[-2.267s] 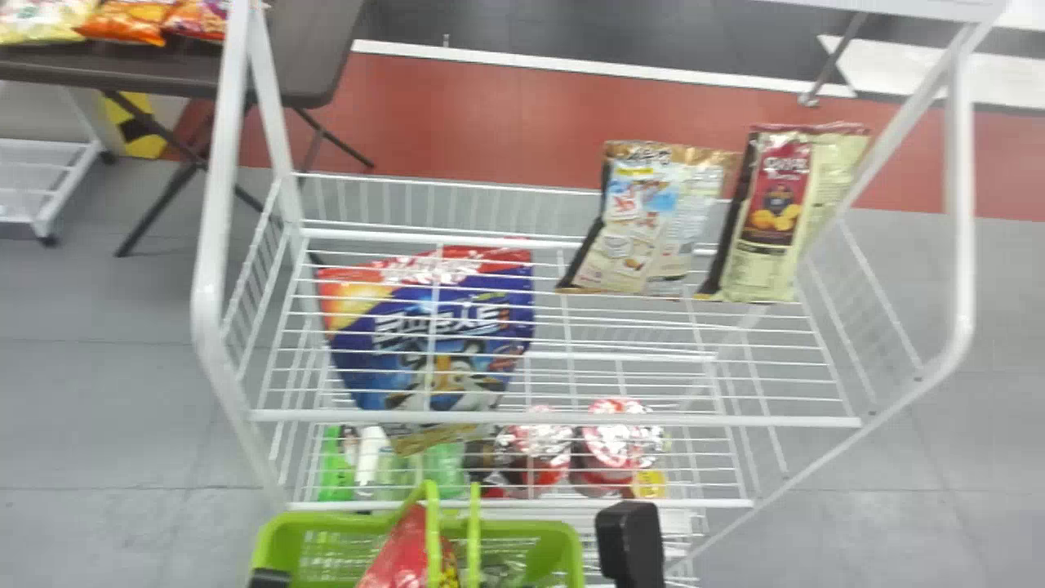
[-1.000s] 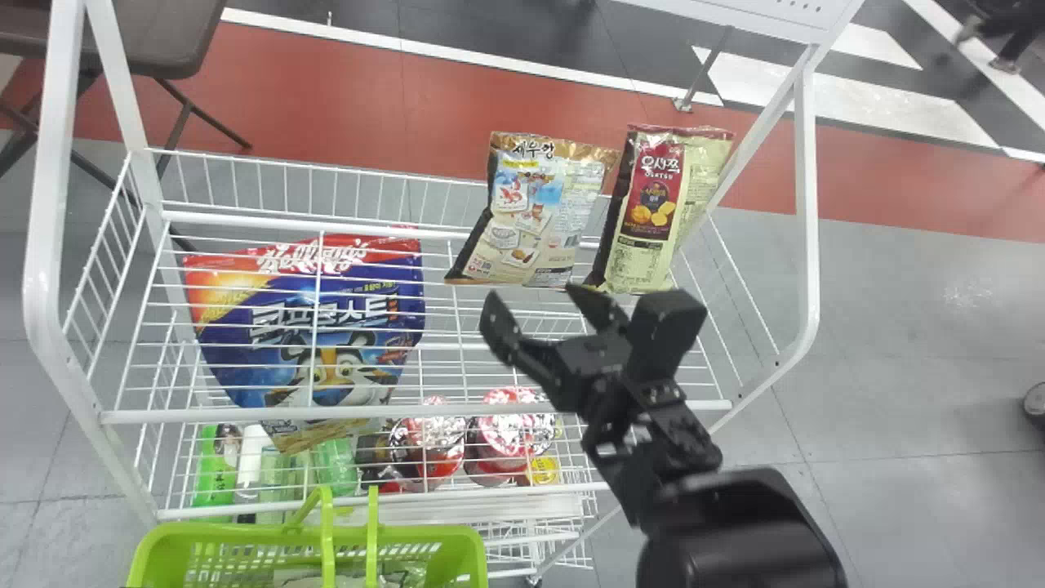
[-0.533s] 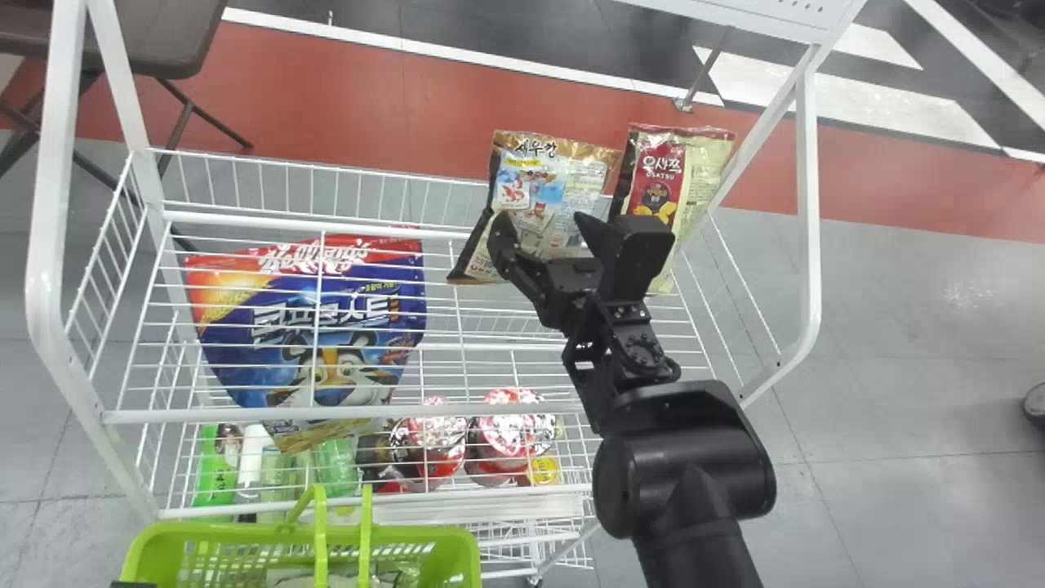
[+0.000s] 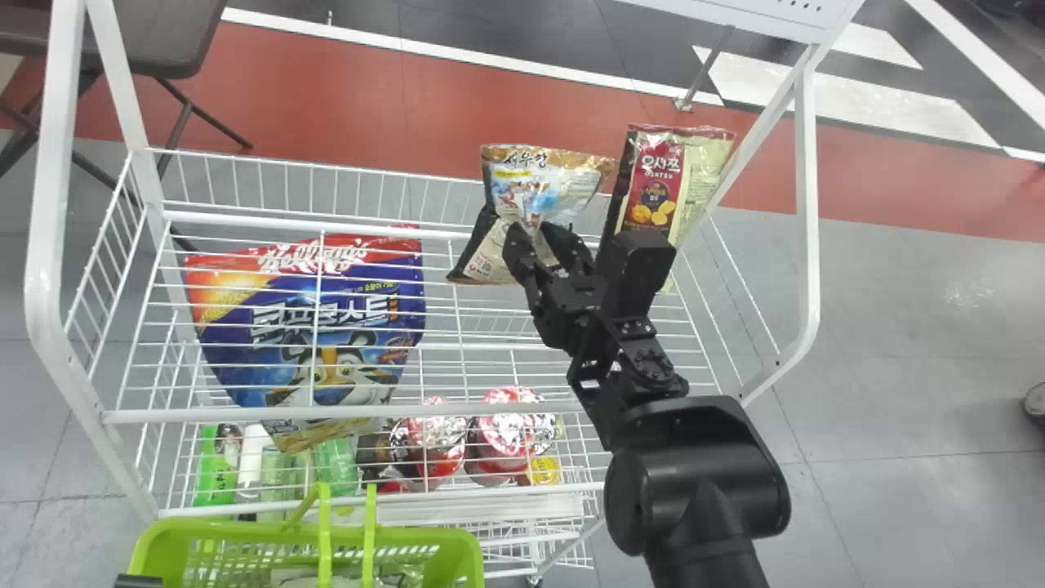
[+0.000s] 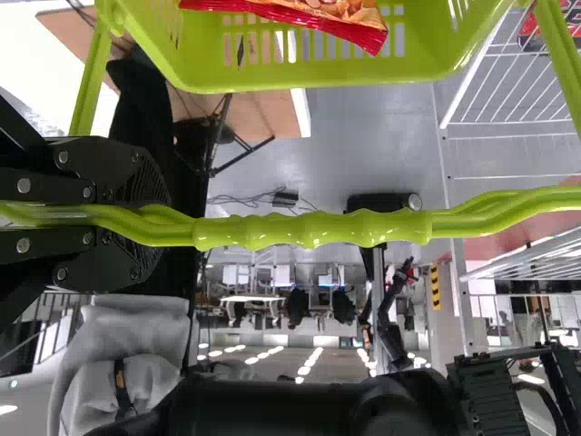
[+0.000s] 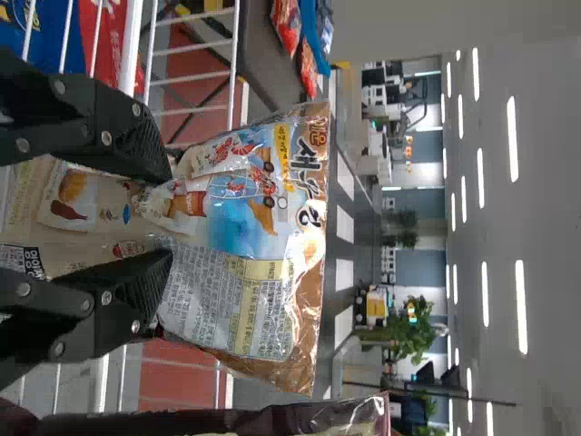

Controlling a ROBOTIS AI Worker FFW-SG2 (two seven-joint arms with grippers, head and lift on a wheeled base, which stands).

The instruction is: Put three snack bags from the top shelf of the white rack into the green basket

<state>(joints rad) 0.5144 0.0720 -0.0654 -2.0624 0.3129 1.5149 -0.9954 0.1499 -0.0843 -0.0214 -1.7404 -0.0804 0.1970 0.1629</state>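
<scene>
My right gripper (image 4: 539, 233) is closed on the middle of the brown-topped snack bag (image 4: 543, 180), which folds around its fingers. In the right wrist view the gripper (image 6: 150, 213) pinches this bag (image 6: 245, 245). To its right, the red-and-cream snack bag (image 4: 657, 184) leans upright at the back of the white rack's top shelf (image 4: 457, 412). A dark part of the left gripper (image 4: 139, 581) shows at the green basket's (image 4: 469, 543) left corner. In the left wrist view that gripper (image 5: 150, 218) is closed around the basket handle (image 5: 318, 229); a red bag (image 5: 309, 20) lies inside.
A large blue-and-red cereal bag (image 4: 310, 327) lies on the left of the top shelf. Bottles (image 4: 216, 465) and red-lidded cups (image 4: 506, 433) stand on the level below. White rack posts (image 4: 49, 204) rise on both sides, and a dark table (image 4: 155, 37) is behind on the left.
The head view has shifted, placing the rack farther left. My right arm has reached over the shelf, and its gripper has shut on the brown-topped bag, whose upper part now bends.
</scene>
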